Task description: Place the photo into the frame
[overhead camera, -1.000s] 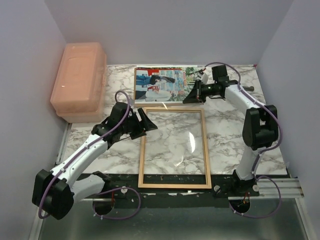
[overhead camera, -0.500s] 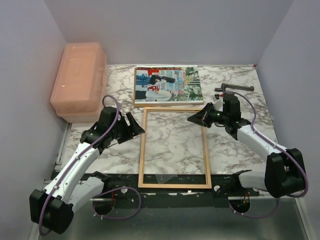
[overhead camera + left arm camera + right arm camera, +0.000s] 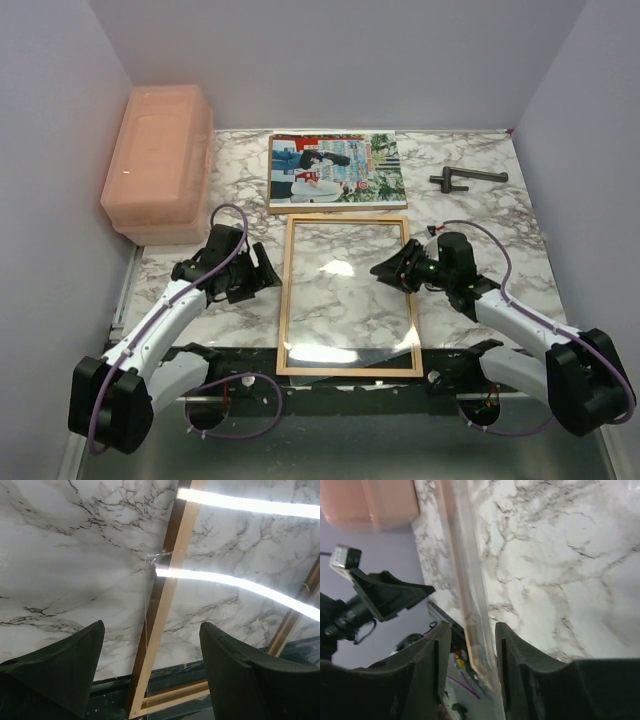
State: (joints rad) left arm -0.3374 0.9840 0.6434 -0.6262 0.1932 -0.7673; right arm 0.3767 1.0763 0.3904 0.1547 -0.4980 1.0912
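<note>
Top view: the photo [image 3: 337, 172] is laid flat at the far side of the table [image 3: 520, 210], just beyond the frame [image 3: 345, 216] and outside it. A pink bin [image 3: 160, 160] is placed far left and a dark tool [image 3: 468, 178] far right.

Left wrist view: the left gripper [image 3: 150, 630] is released, and a frame rail is seen between its fingers.

Right wrist view: the right gripper [image 3: 472, 630] is parted above the inside of the frame. No contact appears to be made, though the view is blurred.
</note>
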